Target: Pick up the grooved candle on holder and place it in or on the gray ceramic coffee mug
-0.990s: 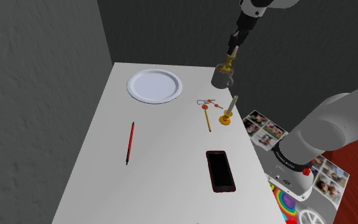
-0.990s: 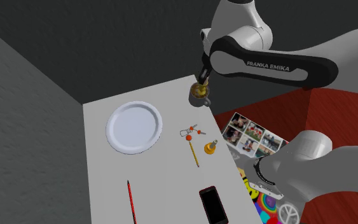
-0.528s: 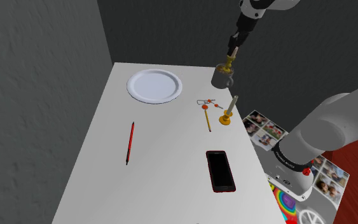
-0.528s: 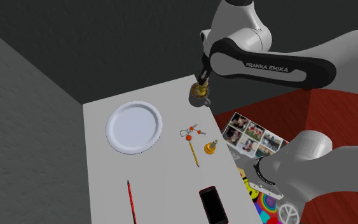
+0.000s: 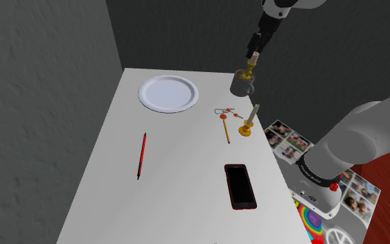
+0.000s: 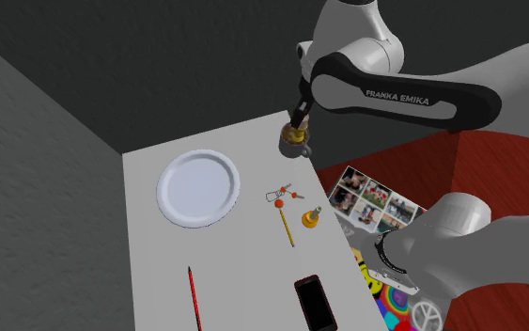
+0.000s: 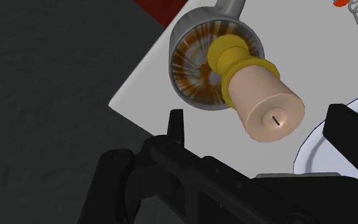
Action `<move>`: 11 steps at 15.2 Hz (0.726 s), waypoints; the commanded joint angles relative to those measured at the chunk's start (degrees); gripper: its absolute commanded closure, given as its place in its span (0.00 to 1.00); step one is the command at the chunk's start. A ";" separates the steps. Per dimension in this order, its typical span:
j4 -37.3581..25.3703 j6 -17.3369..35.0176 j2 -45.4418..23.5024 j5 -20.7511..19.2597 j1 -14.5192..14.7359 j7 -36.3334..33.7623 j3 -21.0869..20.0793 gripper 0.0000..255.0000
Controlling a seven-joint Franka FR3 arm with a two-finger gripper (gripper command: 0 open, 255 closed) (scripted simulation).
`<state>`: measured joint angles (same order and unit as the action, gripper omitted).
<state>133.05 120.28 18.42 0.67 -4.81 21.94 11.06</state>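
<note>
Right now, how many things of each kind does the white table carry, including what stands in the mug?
Candles on holders: 2
Pens or pencils: 2
Mug: 1
Plate: 1
Phone: 1
Small red-and-orange trinket: 1
Total: 8

Showed a cream candle [image 7: 266,108] with a dark wick, a yellow holder [image 7: 234,56], and a grey mug [image 7: 193,70] streaked brown and white inside. Saw a white tabletop [image 5: 179,201], pale plate [image 5: 167,93], red pencil [image 5: 142,156], and black phone [image 5: 241,185] edged red. Noted a dark grey wall [image 5: 41,83].
</note>
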 commanded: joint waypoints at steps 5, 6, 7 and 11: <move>-4.47 -6.59 2.12 -0.39 -0.16 -0.37 -0.21 0.00; -4.48 -6.59 2.11 -0.39 -0.16 -0.36 -0.21 0.00; -4.48 -6.59 2.11 -0.39 -0.16 -0.36 -0.21 0.00; -4.48 -6.59 2.11 -0.39 -0.16 -0.36 -0.21 0.00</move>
